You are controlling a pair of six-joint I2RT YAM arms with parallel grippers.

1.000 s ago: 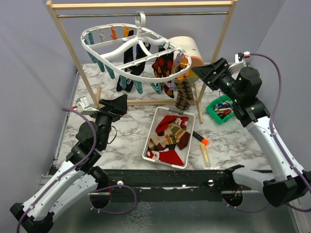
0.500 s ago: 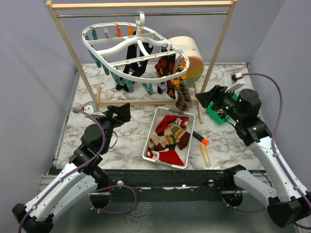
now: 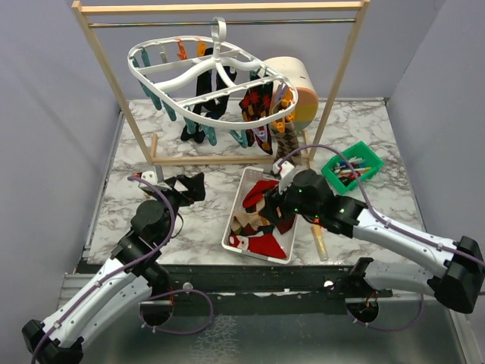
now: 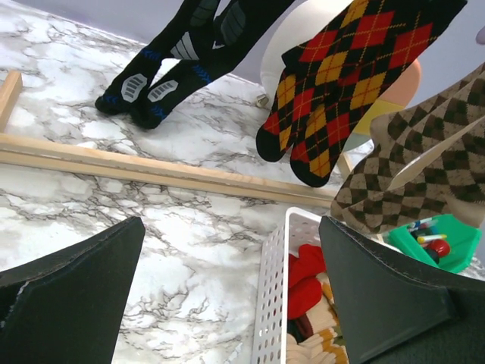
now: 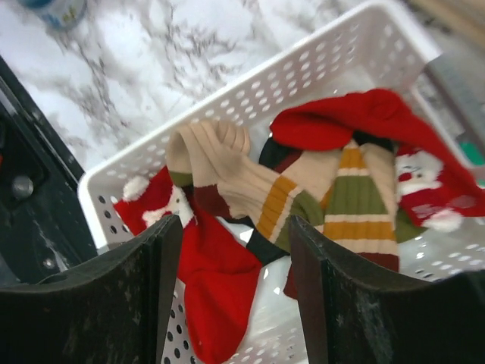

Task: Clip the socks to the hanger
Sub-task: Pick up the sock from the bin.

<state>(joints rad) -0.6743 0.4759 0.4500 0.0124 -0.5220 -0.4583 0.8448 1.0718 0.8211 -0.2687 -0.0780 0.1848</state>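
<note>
Overhead view of a marble table [image 3: 204, 227] w/ two robot arms bolted at its near edge.

You've got the R gripper [image 5: 233, 241] hanging low over the white basket [image 5: 227, 106], which sits mid-table by the near edge. Its jaws are parted and hold nothing. The gap lines up over the loose socks [image 5: 303, 189] heaped inside: a tan/green/orange striped one and red ones w/ white trim. That pose reads as lining up a pick, so your next step is prob. to close on one sock only, not a clump.

The L gripper [image 4: 231, 227] is spread wide and empty. It sits left of the basket, aimed toward the far edge. It's likely placed there to stay out of R's way, or to be ready to work a clip.

The hanger [image 3: 220, 64] is a white oval frame w/ small teal and orange clips. It hangs by its hook from the wooden rack [image 3: 220, 7] over the far half of the table. Already clipped to it, toes down, are a black pair [image 4: 189, 45], a red/yellow argyle pair [image 4: 333, 83] and a brown argyle sock [image 4: 409, 167]. These sit toward the frame's middle and right, so the left-side clips look free, though they're too small to be sure.

A green bin [image 3: 352, 167] of pens stands nr the right edge, apart from the basket and not part of the job.
</note>
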